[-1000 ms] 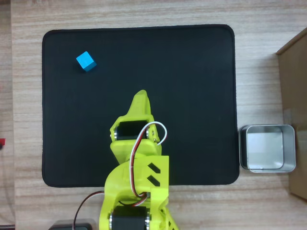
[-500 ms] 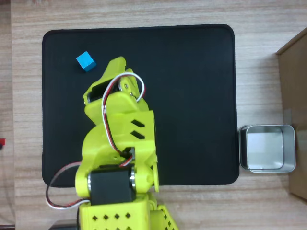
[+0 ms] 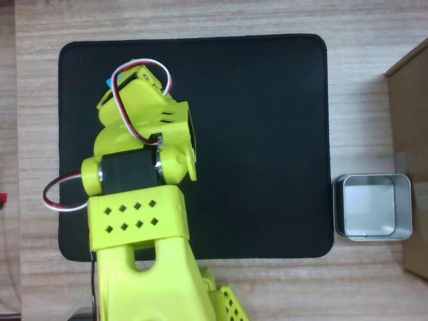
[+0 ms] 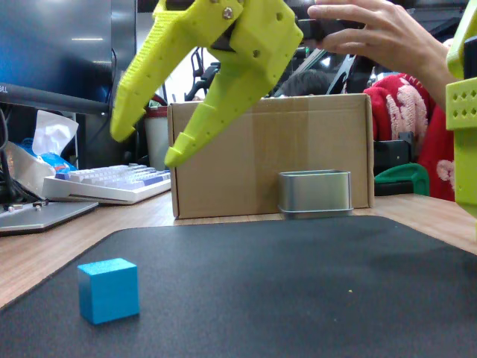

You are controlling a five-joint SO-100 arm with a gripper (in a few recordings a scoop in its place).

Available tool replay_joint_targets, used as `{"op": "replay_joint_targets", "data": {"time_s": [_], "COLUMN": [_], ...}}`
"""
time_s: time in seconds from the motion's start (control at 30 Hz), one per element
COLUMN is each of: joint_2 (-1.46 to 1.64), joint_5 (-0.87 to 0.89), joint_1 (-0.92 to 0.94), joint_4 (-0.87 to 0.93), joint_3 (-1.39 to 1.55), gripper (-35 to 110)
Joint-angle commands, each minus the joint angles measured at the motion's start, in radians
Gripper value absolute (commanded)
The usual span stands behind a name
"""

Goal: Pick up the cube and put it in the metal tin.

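Note:
The sky-blue cube (image 4: 109, 289) rests on the black mat (image 4: 298, 291) at the near left of the fixed view. My yellow-green gripper (image 4: 147, 145) hangs well above it, slightly to the right, open, with nothing between its two spread fingers. In the overhead view my arm (image 3: 137, 134) reaches to the mat's upper left and covers nearly all of the cube. The metal tin (image 3: 372, 206) stands off the mat's right edge, low in the overhead view; in the fixed view the tin (image 4: 315, 193) sits at the back, in front of the cardboard box.
A brown cardboard box (image 4: 268, 149) stands behind the tin; the box (image 3: 411, 154) lies along the right edge from above. A keyboard (image 4: 112, 183) lies at the back left. A person's hand (image 4: 373, 33) is at the top right.
The arm has swung from the mat's middle to the upper left, over the cube, which it now covers from above. The cube and the tin have not moved.

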Motion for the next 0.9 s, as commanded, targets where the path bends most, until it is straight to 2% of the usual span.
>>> {"op": "replay_joint_targets", "data": {"time_s": [0.0,0.33,0.5,0.63,0.87], "joint_2": [-0.017,-0.244,-0.302,-0.35,-0.471], "joint_5": [0.015,0.103,0.126,0.114,0.117], "joint_1": [-0.015,-0.075,-0.098,-0.107,-0.143], "joint_4": [0.015,0.16,0.158,0.16,0.133], "joint_3": [-0.051,-0.241,-0.267,-0.29,-0.354], "gripper": [20,20,21,29,29]}}
